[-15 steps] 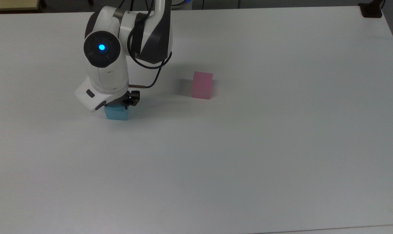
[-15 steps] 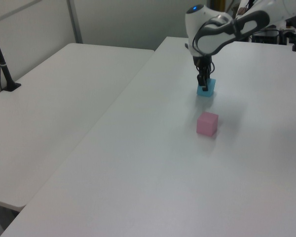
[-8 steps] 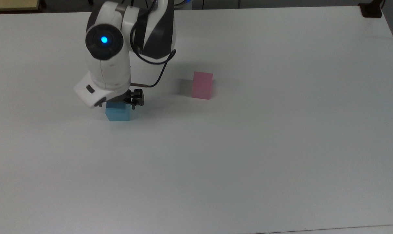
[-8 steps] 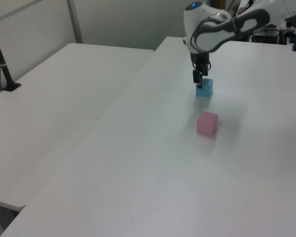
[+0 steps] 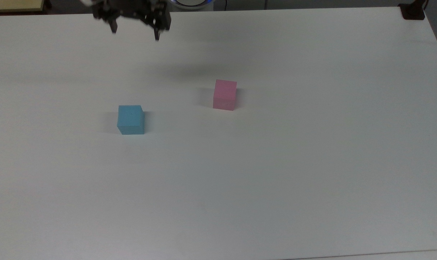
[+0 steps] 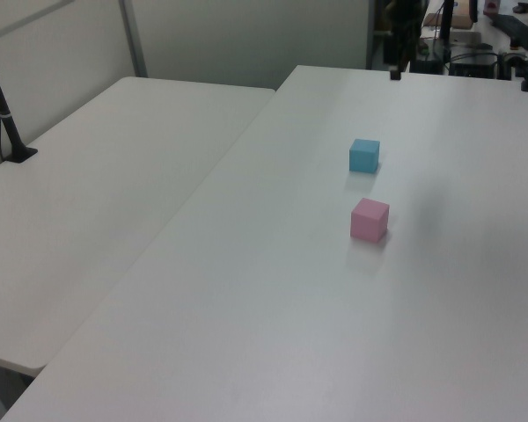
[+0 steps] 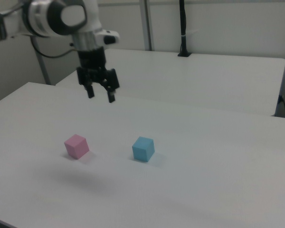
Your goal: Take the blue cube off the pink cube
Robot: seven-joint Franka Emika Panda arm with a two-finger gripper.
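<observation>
Jaws now high, blue cube [image 5: 131, 119] flat

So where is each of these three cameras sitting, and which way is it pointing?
Top view: high above the white table, looking steeply down; the open pincer hangs at the top edge.
Left view: beside the table, looking along it over the blue cube and pink cube.
Right view: low, from the opposite side; arm and pincer hang above the cubes.
All three share both cubes, standing apart on the table.

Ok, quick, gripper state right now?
Gripper: open, holding nothing, raised above the table, apart from the blue cube.
</observation>
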